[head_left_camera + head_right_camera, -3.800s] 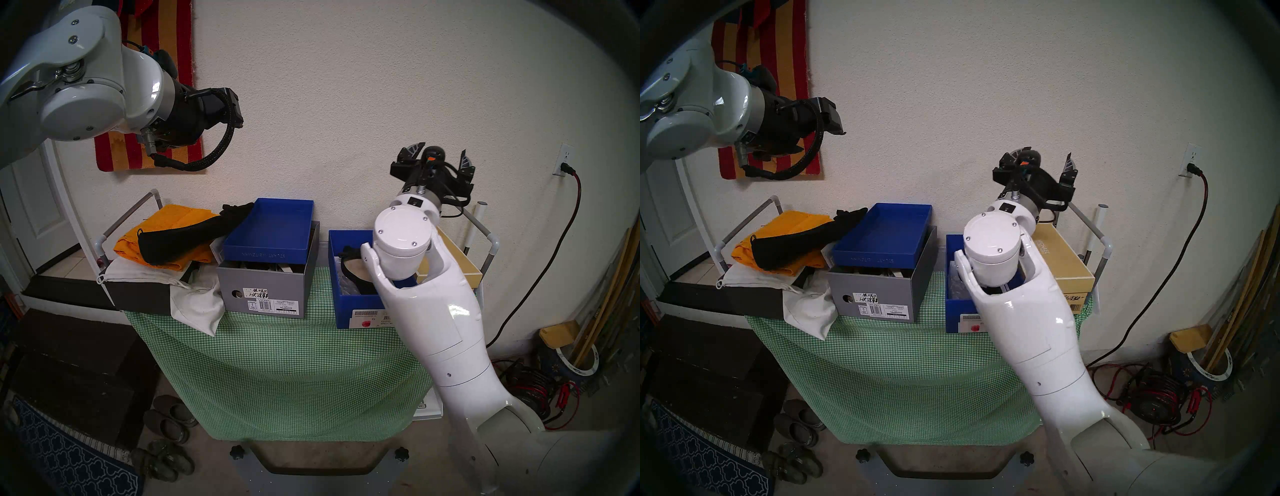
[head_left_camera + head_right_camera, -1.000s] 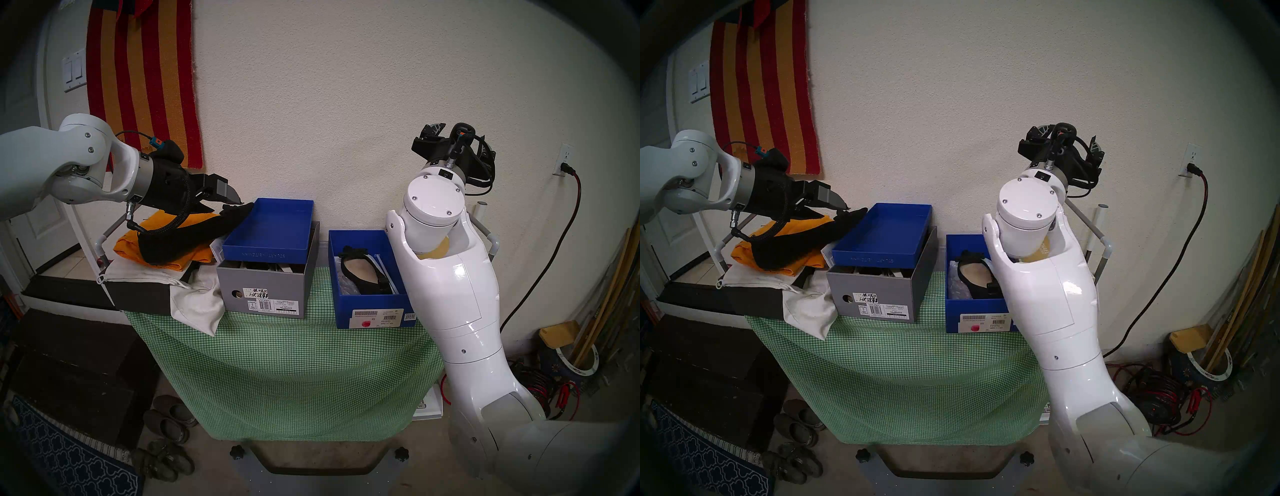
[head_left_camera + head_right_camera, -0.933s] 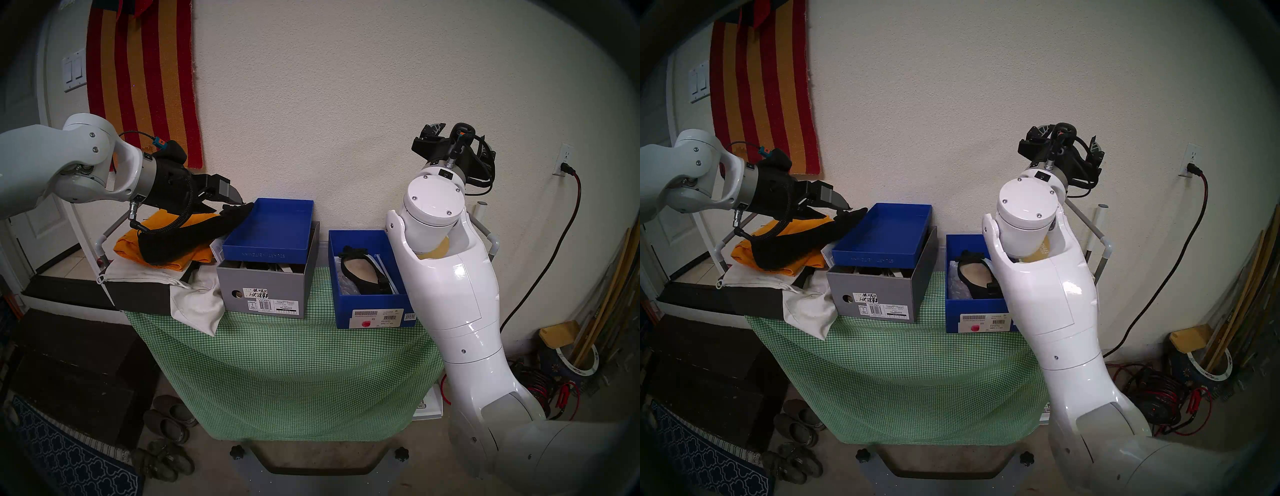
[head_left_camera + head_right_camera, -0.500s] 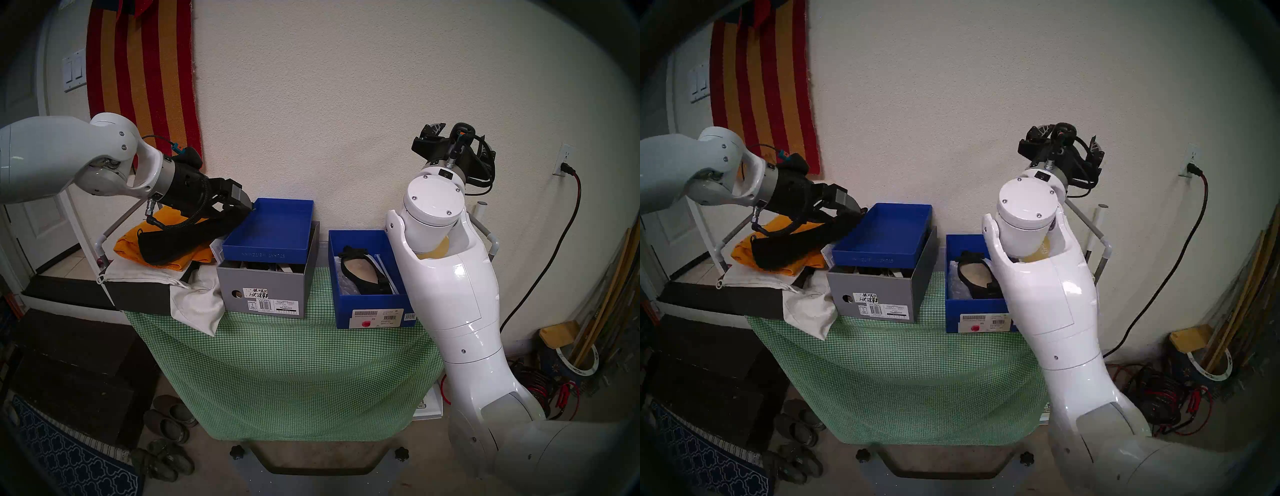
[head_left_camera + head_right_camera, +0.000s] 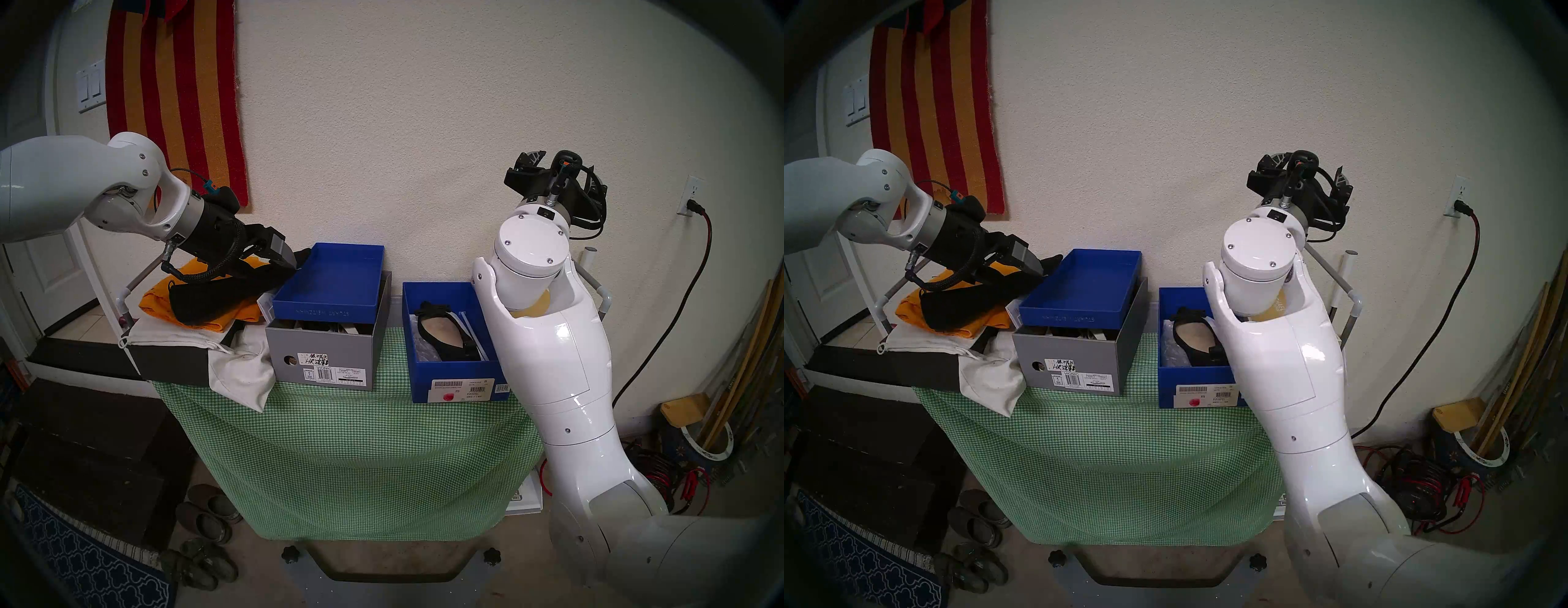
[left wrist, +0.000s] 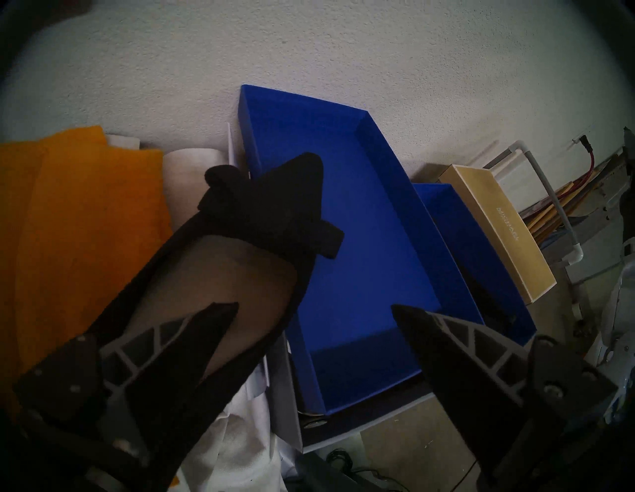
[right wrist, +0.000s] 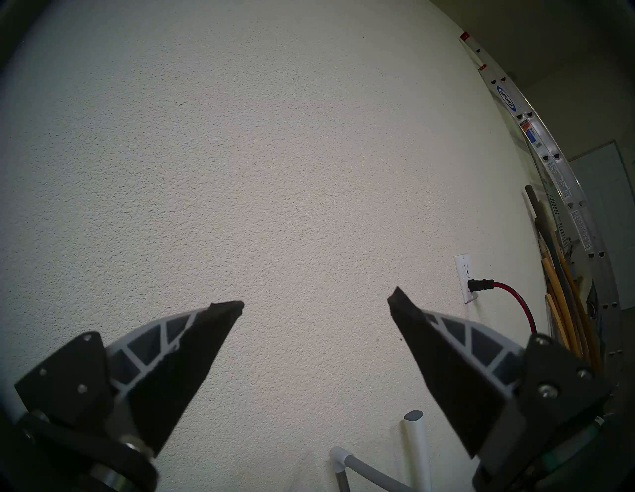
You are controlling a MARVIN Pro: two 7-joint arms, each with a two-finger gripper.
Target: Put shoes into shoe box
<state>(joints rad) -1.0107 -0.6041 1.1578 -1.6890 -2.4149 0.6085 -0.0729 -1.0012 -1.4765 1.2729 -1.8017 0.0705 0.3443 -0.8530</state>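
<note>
the left gripper (image 6: 314,311), jaws spread wide, is hovering over the black suede flat (image 6: 220,275) lying on orange cloth (image 6: 68,220), one finger over its opening and the other over the blue lid. its mate (image 5: 443,335) is sitting in the blue shoe box (image 5: 460,388). the right gripper (image 7: 316,304) is gaping, raised clear, pointing at the wall.

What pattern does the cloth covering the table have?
The cloth has a small green-and-white check; the head view shows it best.

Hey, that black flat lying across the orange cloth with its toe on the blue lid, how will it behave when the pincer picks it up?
The black flat looks thin and suede-like, so probably light and grippy, not slippery. It lies propped on the orange cloth with its toe over the blue lid, so a nudge may tip it. Its low sides may flex when squeezed.
</note>
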